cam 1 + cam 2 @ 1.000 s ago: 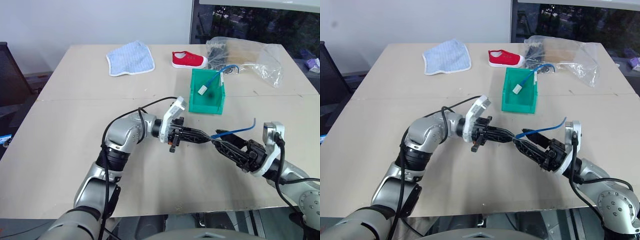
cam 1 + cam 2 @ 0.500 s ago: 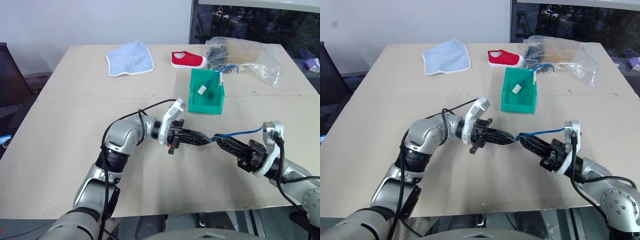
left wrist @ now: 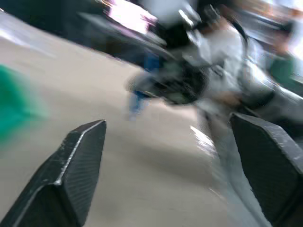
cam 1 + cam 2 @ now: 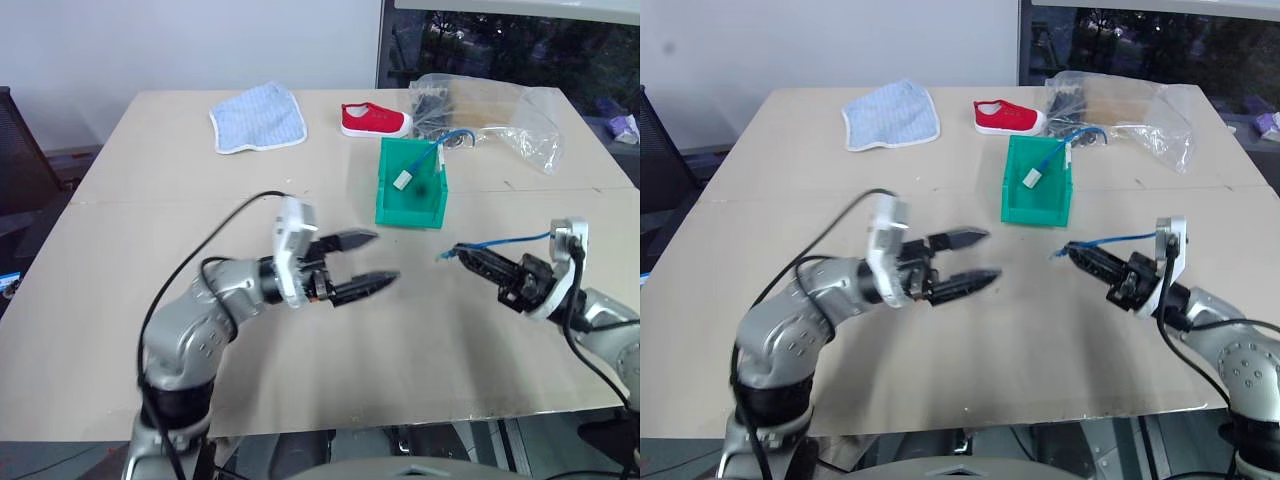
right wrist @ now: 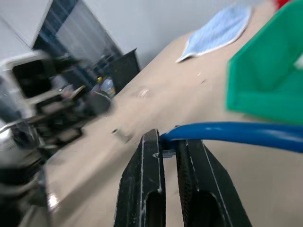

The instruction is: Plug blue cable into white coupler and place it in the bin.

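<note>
My right gripper [image 4: 468, 257] is shut on the blue cable [image 4: 500, 241] near its end, above the table's right side. A short blue stub sticks out past its tips, and the rest trails back over the wrist. The right wrist view has the cable [image 5: 236, 132] pinched between the two fingers [image 5: 151, 165]. My left gripper [image 4: 367, 261] hangs open and empty mid-table, a hand's width from the right one. A small pale block [image 5: 121, 135] lies blurred on the table; I cannot tell whether it is the white coupler. The green bin [image 4: 405, 212] stands behind both grippers.
Inside the bin lies another blue cord with a white block [image 4: 405, 181]. Along the far edge are a blue cloth [image 4: 258, 118], a red shoe [image 4: 375, 120] and a clear plastic bag [image 4: 500, 110].
The grippers met tip to tip over the table's middle; now they have drawn apart. The left one has opened wide and swung back left. The right one has moved right, holding the cable.
</note>
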Robot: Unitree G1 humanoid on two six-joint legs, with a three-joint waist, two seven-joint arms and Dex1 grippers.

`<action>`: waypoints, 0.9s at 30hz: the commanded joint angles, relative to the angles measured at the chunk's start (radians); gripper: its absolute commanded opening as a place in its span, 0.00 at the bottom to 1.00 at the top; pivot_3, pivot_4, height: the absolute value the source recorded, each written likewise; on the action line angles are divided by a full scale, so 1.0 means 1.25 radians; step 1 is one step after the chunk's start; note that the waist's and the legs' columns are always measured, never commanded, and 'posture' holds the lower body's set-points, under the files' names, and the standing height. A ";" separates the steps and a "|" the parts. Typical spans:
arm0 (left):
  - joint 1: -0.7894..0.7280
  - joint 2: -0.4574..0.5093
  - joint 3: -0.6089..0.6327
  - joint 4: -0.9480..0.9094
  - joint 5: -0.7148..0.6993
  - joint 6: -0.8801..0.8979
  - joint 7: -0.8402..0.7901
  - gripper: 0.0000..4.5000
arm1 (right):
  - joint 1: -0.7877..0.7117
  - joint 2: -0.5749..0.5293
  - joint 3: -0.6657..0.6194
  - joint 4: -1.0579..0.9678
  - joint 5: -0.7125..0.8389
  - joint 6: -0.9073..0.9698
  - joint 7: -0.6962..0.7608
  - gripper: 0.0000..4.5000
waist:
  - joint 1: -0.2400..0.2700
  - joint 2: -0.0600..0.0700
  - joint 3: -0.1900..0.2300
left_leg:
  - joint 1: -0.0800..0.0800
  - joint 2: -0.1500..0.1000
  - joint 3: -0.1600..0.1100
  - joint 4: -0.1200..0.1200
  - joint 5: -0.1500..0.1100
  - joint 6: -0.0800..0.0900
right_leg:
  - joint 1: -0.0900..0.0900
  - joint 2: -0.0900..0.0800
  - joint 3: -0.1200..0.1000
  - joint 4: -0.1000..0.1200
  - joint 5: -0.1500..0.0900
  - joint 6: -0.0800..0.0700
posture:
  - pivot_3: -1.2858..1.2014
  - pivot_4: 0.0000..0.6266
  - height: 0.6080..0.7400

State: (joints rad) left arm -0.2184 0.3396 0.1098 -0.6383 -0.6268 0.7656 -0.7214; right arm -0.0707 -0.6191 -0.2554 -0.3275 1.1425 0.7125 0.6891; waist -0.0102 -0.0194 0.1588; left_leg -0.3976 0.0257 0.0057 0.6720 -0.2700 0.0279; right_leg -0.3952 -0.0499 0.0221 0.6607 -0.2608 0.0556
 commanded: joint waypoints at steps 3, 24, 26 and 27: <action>0.255 0.008 0.119 -0.192 0.244 -0.136 0.234 0.97 | -0.046 0.002 -0.001 0.039 -0.036 -0.016 0.051 0.00 | -0.003 0.000 0.000 | 0.001 -0.001 0.000 0.000 0.000 0.000 | 0.000 0.001 0.000 0.000 0.000 0.000 | 0.52 0.24 1.00; 0.370 -0.110 0.064 0.143 0.386 -0.364 0.376 0.97 | -0.077 0.049 0.026 0.001 -0.066 0.018 0.010 0.00 | 0.018 -0.001 -0.001 | 0.000 -0.002 0.000 -0.001 0.000 0.000 | 0.000 -0.001 -0.001 -0.002 0.000 -0.001 | 0.52 0.24 1.00; 0.347 -0.110 0.063 0.165 0.378 -0.370 0.371 0.85 | -0.068 0.050 0.029 -0.006 -0.069 0.017 0.009 0.00 | 0.019 -0.001 -0.001 | 0.000 -0.002 0.000 -0.001 0.000 0.000 | 0.000 -0.001 -0.001 -0.002 0.000 -0.001 | 0.52 0.24 1.00; 0.338 -0.108 0.063 0.175 0.381 -0.373 0.372 0.79 | -0.064 0.050 0.029 -0.009 -0.070 0.017 0.009 0.00 | 0.018 -0.001 -0.001 | 0.000 -0.002 0.000 -0.001 0.000 0.000 | 0.000 -0.001 -0.001 -0.002 0.000 -0.001 | 0.52 0.24 1.00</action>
State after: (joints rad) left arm 0.2133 0.1958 0.1907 -0.4144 -0.1436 0.3277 -0.2561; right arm -0.1555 -0.5573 -0.1994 -0.3013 1.0541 0.7393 0.6990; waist 0.0128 -0.0203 0.1578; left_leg -0.3973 0.0234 0.0056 0.6704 -0.2700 0.0280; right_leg -0.3952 -0.0515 0.0204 0.6587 -0.2607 0.0550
